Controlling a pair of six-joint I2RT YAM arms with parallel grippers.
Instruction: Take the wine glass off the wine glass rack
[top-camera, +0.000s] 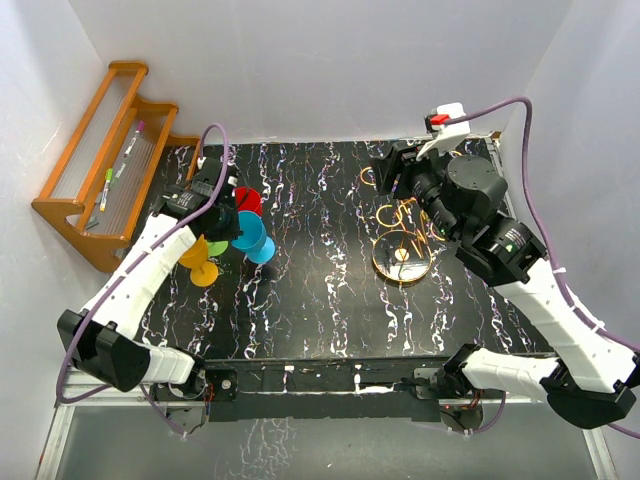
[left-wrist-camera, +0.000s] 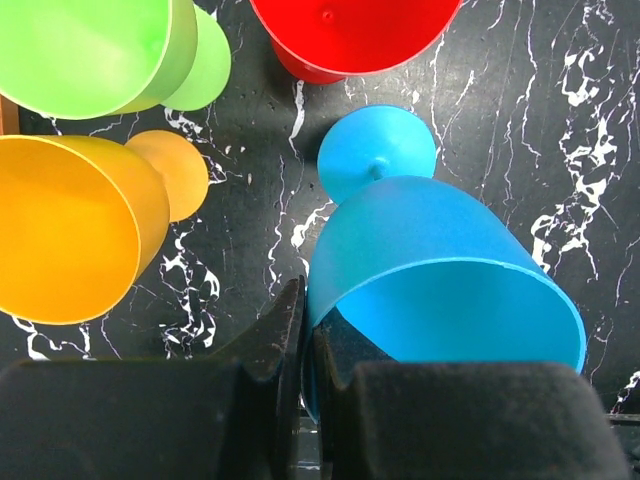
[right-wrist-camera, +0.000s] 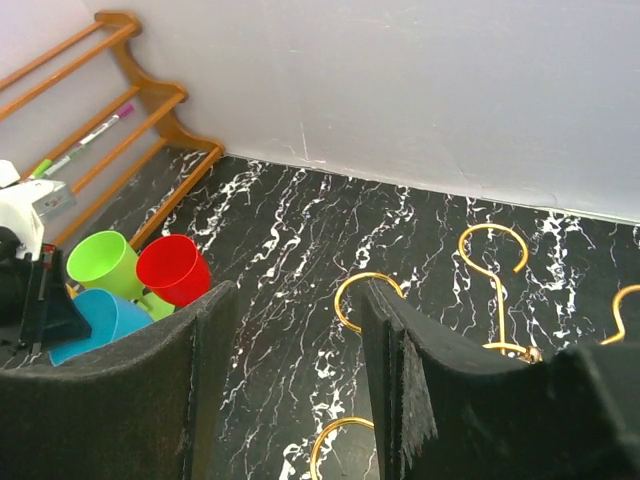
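- Top view: the left arm (top-camera: 150, 260) stretches forward to the blue wine glass (top-camera: 258, 238), which stands on the table (top-camera: 320, 300) among other glasses (top-camera: 203, 262), well apart from the wine glass rack (top-camera: 402, 258). The right arm (top-camera: 520, 265) bends over that rack.
- Left wrist: the left gripper (left-wrist-camera: 305, 325) pinches the blue wine glass by its rim (wall between the fingers).
- Right wrist: the right gripper (right-wrist-camera: 295, 300) is spread, with the rack's gold loops just beyond.

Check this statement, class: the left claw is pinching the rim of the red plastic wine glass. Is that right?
No. The left claw is pinching the rim of the blue plastic wine glass. The red plastic wine glass sits apart from the claw, untouched. The left wrist view shows this.
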